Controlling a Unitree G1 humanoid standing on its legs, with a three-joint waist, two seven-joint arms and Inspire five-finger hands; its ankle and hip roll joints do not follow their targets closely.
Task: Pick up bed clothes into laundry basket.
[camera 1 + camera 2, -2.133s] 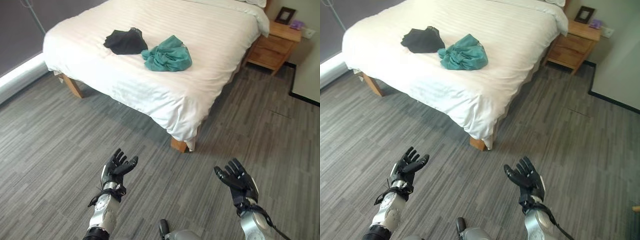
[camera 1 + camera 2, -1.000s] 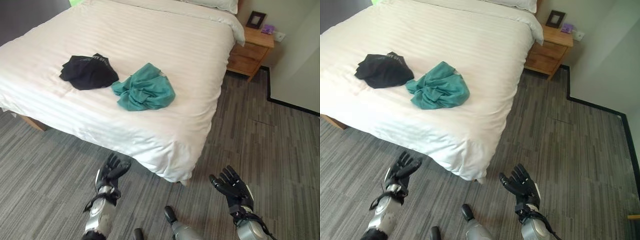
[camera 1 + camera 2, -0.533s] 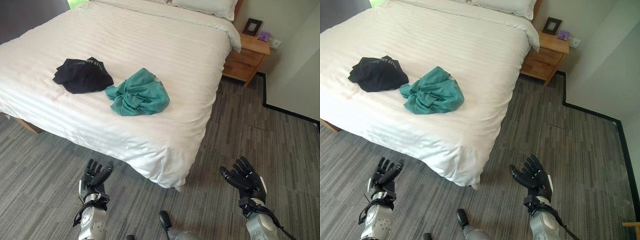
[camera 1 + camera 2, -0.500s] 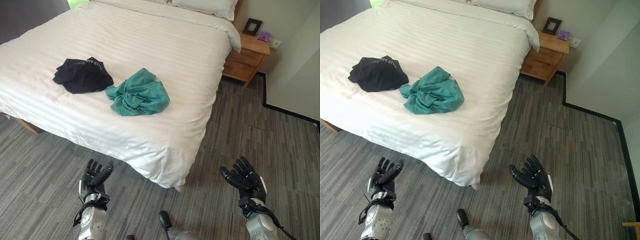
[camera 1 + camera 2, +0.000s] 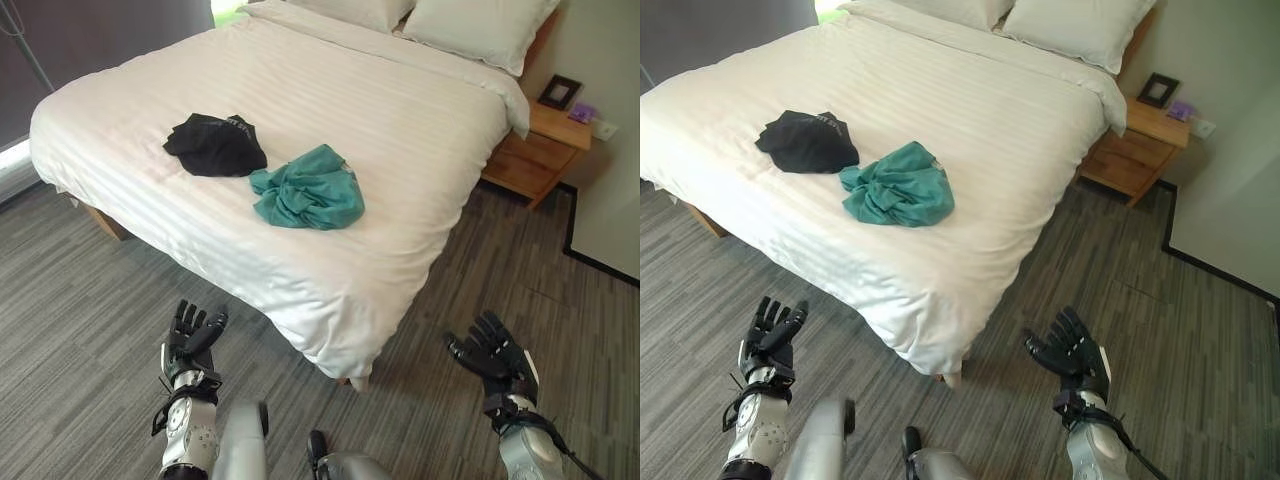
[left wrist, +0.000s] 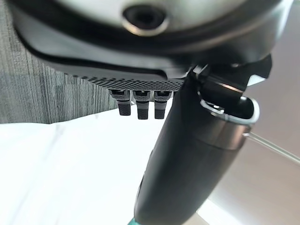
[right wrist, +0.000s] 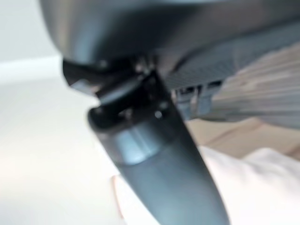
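Left hand point(image 5: 190, 335): fingers spread straight, palm inward, holding nothing; I've got it at about bed-top height, near-left of the bed corner.
Right hand point(image 5: 495, 355): same, spread wide and empty, at about bed-top height right of the bed corner.
Teal garment point(image 5: 308, 190): crumpled heap on the bed point(image 5: 400, 130), middle of the near half, well apart from both hands.
Black garment point(image 5: 215, 145): bunched on the bed just left of and slightly beyond the teal one; looks just apart from it, can't rule out touching.
Laundry basket: can't locate one from where I'm looking.
Nightstand point(image 5: 535, 150): far right, beside the head of the bed, small frame on top.
Pillows point(image 5: 480, 30): at the far end of the bed.
Change: over the last two seconds the whole view shifted, so the camera has moved; bed now sits closer and takes more of the view, pillows have come into sight. Both hands kept the same spread, empty pose.
Meaning: I judge this as the approach step, nothing picked up yet. Clothes are still out of reach; I need to close in on the near bed edge before reaching for the teal one first.
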